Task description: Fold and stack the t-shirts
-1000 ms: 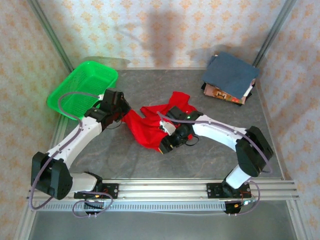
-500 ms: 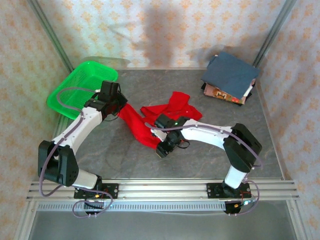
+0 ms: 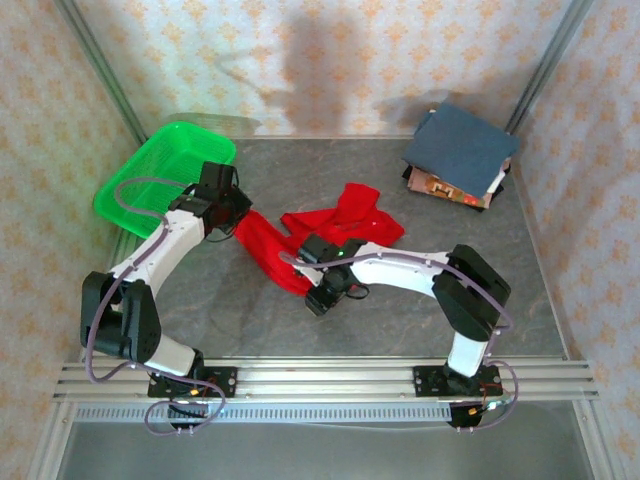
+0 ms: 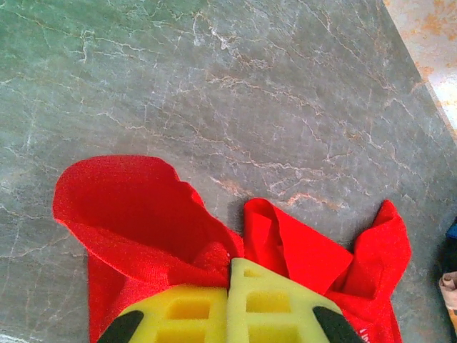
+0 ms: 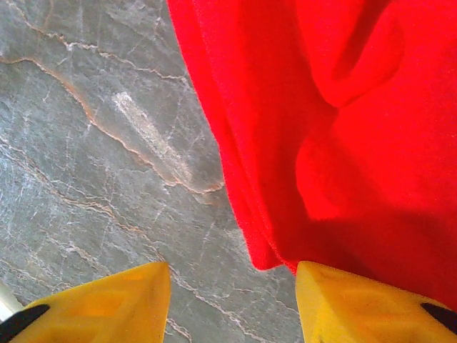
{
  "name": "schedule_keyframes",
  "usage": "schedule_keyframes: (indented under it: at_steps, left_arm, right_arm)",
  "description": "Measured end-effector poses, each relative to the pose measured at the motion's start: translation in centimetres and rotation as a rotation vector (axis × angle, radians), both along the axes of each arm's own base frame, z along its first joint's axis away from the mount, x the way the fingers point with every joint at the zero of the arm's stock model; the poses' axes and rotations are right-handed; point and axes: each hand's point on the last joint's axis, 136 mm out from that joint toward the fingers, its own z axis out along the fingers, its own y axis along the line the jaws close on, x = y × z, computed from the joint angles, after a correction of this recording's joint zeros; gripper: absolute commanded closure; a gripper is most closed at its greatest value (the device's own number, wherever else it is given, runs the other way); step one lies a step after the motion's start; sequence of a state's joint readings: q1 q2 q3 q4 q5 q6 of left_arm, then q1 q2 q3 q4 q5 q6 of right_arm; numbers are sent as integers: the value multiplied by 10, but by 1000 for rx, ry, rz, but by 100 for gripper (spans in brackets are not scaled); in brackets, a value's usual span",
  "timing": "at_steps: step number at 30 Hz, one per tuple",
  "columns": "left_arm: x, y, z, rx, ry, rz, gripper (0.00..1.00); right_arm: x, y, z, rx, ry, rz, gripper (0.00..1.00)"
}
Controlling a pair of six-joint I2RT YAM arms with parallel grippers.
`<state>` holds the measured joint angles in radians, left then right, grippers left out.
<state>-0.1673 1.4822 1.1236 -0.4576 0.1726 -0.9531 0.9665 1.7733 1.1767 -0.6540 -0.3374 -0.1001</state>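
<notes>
The bright red t-shirt (image 3: 300, 240) lies crumpled across the middle of the table. My left gripper (image 3: 237, 217) is at its left end, and the left wrist view has the yellow pads (image 4: 271, 300) pressed together on a bunched fold of the red t-shirt (image 4: 143, 214). My right gripper (image 3: 318, 298) is at the shirt's near edge. Its yellow fingers (image 5: 121, 300) stand apart in the right wrist view. A hem corner of the red t-shirt (image 5: 335, 143) hangs between them, close to the right finger. A folded slate-blue t-shirt (image 3: 465, 145) tops a patterned one (image 3: 445, 188) at the back right.
A green mesh basket (image 3: 165, 175) stands at the back left, just behind my left arm. Bare grey table (image 3: 250, 320) lies between the shirt and the front rail. Patterned walls close in the back and both sides.
My right gripper slid left and nearer along the shirt's edge to its near corner, its jaws narrowing. The left arm swung, still holding the cloth, which now stretches further left.
</notes>
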Motion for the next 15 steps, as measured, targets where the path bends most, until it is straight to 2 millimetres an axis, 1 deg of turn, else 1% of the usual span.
schedule_keyframes:
  at_steps: [2, 4, 6, 10, 11, 12, 15]
  left_arm:
    - [0, 1, 0, -2, 1, 2, 100]
    - [0, 3, 0, -3, 1, 7, 100]
    - [1, 4, 0, -3, 1, 10, 100]
    - [0, 7, -1, -4, 4, 16, 100]
    - [0, 8, -2, -4, 5, 18, 100]
    - [0, 9, -2, -4, 7, 20, 100]
    - [0, 12, -3, -5, 9, 27, 100]
  right_arm:
    - [-1, 1, -2, -6, -2, 3, 51]
    - [-1, 0, -4, -17, -8, 2, 56]
    - [1, -1, -8, -31, -17, -8, 64]
    - [14, -9, -22, -100, -68, -43, 83]
    - [18, -11, -23, -114, -87, -54, 88]
    - [21, -12, -22, -122, -105, -63, 92]
    - [34, -15, -18, -145, -175, -92, 97]
